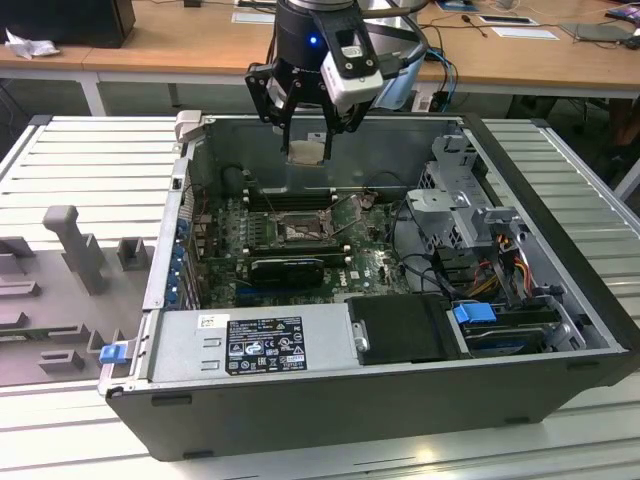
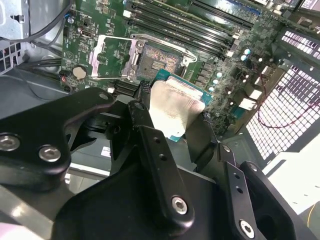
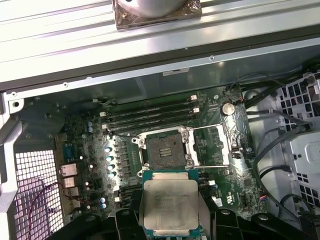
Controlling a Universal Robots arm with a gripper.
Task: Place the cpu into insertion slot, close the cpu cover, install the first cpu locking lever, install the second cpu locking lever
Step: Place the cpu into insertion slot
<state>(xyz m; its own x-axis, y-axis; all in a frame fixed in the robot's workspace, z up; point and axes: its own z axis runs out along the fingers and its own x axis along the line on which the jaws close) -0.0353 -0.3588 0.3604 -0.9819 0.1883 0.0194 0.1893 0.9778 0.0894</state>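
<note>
The black gripper (image 1: 306,148) is clamped on the small flat square silvery-beige cpu (image 3: 170,202), above the open grey computer case (image 1: 400,400), near the uncovered square black-framed insertion slot (image 3: 162,150) mid-case.

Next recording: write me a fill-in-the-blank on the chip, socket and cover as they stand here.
The black gripper is ____ on the small flat square silvery-beige cpu.
The square black-framed insertion slot is ____ of any chip.
The thin silvery-grey square-frame cpu cover is swung ____.
Missing: shut; empty; open.
</note>
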